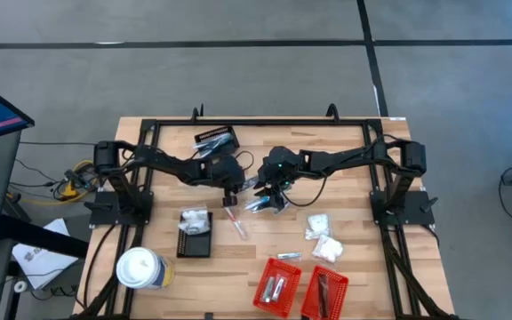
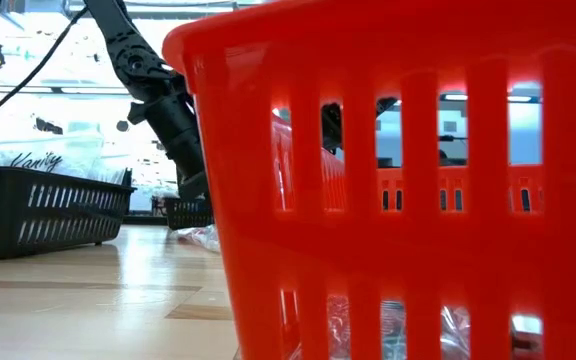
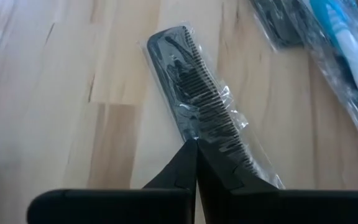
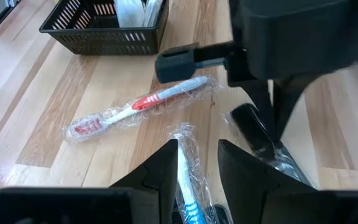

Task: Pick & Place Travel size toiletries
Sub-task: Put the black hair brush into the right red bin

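A black comb (image 3: 194, 93) in clear wrap lies flat on the wood near the table's middle. My left gripper (image 3: 196, 144) is shut, with its tips on the comb. It also shows from above (image 1: 230, 191). Just right of it, my right gripper (image 4: 197, 155) is part open above a blue and white toothbrush (image 4: 185, 186) in clear wrap. A red and white wrapped toothbrush (image 4: 135, 106) lies loose on the table between the grippers and a black basket (image 4: 107, 31). Two white packets (image 1: 324, 238) rest on the table to the right. My left gripper comes down at a slant from the left, and its shut fingertips (image 3: 188, 158) meet on the comb's plain back edge (image 3: 182, 124), past its middle. The comb lies flat on the table. Whether they pinch the clear wrap or only press on it, I cannot tell. My right gripper has the wrapped blue toothbrush below its two open fingers, lying on the table. It rests clear of both fingers, and the crumpled wrapper end (image 4: 184, 134) shows past the tips. The fingers slant down from the table's right. They are well off the table.
The black basket (image 1: 194, 235) with white packets stands at near left, and another black basket (image 1: 216, 139) at the far side. Two red baskets (image 1: 278, 286) sit at the near edge, one filling the low view (image 2: 398, 180). A white lidded cup (image 1: 140, 268) stands at near left.
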Robot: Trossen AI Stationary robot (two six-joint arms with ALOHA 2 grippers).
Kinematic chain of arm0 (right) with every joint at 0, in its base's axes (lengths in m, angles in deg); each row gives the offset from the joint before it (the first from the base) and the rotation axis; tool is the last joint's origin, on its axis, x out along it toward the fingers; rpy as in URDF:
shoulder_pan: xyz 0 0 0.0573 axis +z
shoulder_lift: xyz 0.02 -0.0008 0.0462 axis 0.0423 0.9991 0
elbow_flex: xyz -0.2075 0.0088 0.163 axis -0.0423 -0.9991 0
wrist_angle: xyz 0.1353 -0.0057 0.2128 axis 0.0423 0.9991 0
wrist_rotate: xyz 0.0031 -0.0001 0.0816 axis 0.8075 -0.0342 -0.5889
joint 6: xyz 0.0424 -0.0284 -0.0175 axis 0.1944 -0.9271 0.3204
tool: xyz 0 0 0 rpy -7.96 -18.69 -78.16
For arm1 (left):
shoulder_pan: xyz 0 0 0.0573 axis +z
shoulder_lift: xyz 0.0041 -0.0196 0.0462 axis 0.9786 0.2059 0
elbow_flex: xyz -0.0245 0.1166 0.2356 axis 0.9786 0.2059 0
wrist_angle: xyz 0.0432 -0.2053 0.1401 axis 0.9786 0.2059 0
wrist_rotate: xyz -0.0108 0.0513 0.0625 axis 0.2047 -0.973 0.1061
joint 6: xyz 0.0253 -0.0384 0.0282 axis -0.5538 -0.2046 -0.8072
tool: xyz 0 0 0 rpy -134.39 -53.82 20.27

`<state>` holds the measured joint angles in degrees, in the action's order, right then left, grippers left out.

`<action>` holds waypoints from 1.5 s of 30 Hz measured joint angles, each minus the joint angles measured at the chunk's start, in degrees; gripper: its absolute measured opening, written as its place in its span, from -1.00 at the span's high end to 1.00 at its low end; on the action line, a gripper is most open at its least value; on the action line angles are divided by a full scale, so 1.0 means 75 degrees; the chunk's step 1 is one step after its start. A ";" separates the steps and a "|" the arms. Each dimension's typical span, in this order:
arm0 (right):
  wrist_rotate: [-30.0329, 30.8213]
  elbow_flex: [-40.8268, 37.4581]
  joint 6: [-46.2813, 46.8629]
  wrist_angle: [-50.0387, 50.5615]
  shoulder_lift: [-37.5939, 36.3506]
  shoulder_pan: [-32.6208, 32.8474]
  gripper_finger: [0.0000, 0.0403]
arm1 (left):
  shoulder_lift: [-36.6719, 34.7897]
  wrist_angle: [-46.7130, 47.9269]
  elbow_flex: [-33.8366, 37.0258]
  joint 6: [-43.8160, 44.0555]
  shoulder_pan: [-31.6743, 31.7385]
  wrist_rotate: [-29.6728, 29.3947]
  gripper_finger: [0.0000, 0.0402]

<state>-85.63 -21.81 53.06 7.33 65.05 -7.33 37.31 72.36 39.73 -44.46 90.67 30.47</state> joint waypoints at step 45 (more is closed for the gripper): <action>0.0803 0.0569 -0.0627 0.0288 0.1032 0.0102 0.46 | 0.0271 0.0256 0.0014 -0.0766 -0.0084 0.1060 0.99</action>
<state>-79.60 -17.54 48.36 9.49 72.79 -6.57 39.35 74.28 39.83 -50.21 90.04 38.42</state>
